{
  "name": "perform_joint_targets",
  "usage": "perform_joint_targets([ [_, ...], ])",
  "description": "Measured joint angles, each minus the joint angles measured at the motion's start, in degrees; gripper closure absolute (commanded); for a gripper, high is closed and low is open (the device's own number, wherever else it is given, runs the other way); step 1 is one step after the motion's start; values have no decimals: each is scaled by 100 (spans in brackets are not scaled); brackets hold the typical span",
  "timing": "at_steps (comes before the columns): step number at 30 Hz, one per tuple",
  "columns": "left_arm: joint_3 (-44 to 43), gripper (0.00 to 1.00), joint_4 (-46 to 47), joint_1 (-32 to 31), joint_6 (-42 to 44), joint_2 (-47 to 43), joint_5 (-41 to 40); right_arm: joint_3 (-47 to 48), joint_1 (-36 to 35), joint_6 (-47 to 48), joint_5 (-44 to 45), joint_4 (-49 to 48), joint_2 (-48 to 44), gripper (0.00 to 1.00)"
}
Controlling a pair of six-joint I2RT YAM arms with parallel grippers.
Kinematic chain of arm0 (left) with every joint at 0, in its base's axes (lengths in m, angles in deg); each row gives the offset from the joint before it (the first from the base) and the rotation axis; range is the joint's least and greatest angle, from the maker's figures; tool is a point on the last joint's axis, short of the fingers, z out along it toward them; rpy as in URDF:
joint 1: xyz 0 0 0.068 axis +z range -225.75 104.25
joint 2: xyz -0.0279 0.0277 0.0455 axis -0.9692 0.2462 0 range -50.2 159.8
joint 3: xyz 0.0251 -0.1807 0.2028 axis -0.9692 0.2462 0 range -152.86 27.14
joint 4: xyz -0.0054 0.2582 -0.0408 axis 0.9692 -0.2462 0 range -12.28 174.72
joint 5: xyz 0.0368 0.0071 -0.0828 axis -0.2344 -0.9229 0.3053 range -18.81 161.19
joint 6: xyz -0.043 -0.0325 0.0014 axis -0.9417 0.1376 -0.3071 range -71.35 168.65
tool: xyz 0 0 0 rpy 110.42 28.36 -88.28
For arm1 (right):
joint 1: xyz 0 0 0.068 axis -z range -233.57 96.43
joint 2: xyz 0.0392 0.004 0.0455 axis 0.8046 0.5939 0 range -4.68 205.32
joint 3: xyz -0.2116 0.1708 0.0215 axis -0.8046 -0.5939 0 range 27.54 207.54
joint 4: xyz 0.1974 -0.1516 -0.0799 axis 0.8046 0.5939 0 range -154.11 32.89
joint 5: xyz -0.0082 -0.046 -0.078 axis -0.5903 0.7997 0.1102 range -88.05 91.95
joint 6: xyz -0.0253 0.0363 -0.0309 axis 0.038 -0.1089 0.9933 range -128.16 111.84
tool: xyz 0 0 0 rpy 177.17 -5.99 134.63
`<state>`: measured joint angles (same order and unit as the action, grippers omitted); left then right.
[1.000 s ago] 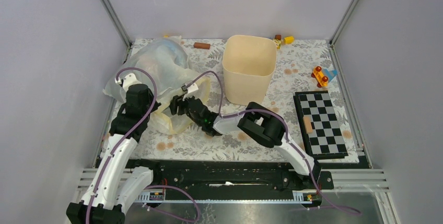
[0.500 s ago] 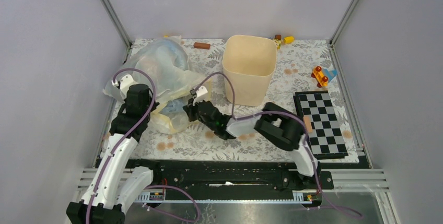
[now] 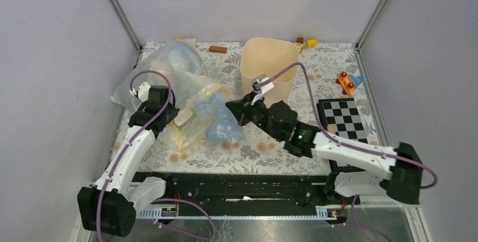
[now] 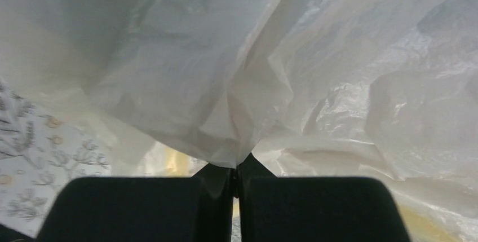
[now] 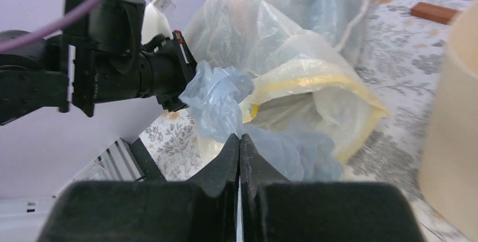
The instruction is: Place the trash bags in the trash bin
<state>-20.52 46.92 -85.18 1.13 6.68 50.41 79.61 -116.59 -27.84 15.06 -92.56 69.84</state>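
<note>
The pale blue trash bag (image 3: pixel 223 121) hangs from my raised right gripper left of the cream trash bin (image 3: pixel 269 70), partly pulled out of a pale yellow bag (image 3: pixel 194 119). My right gripper (image 3: pixel 230 106) is shut on the blue film; in the right wrist view the bag (image 5: pixel 217 98) bunches right at the shut fingertips of the right gripper (image 5: pixel 239 138), with the bin wall (image 5: pixel 451 112) at the right edge. My left gripper (image 3: pixel 172 115) is shut on a fold of the clear whitish bag (image 4: pixel 237 101), pinched at the tips of the left gripper (image 4: pixel 234 166).
The bulky clear whitish bag (image 3: pixel 169 70) fills the back left corner. A checkerboard (image 3: pixel 344 132) lies on the right, a red-orange toy (image 3: pixel 345 82) behind it, yellow blocks (image 3: pixel 304 43) and a brown stick (image 3: pixel 217 49) along the back. Grey walls close in on three sides.
My right gripper has shut on the blue bag and swung right toward the bin, dragging the bag out of the yellow one. The left arm shifted slightly, still pinching the whitish bag.
</note>
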Motion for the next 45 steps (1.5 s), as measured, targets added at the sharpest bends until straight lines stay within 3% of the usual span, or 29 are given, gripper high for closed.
perform_joint_targets([
  [6,695,100,772,0,-754,345,551,-92,-2,42,876,1751,-1475,100],
  [13,1598,100,2315,-48,-1554,1167,715,-387,-2,-149,1788,3543,-3062,100],
  [20,619,100,2734,-50,-1961,3088,-52,-348,-2,-293,2116,4857,-3797,100],
  [25,-63,100,2758,133,-1930,3727,-636,-313,-2,-396,2299,5510,-3836,100],
  [27,-236,89,2761,181,-1845,3812,-752,-313,-2,-426,2337,5661,-3895,100],
  [29,-267,67,2780,184,-1731,3759,-754,-313,-2,-459,2332,5716,-3945,100],
  [31,-229,37,2743,138,-1585,3585,-706,-313,-2,-479,2277,5727,-3991,100],
  [34,-11,12,2697,35,-1294,2907,-496,-313,-2,-452,1812,5602,-3891,100],
  [40,164,2,2387,-28,-739,907,470,48,-4,-295,184,4964,-3329,100],
  [45,533,1,2625,-35,-133,-568,2140,120,-4,-188,-50,4531,-3215,100],
])
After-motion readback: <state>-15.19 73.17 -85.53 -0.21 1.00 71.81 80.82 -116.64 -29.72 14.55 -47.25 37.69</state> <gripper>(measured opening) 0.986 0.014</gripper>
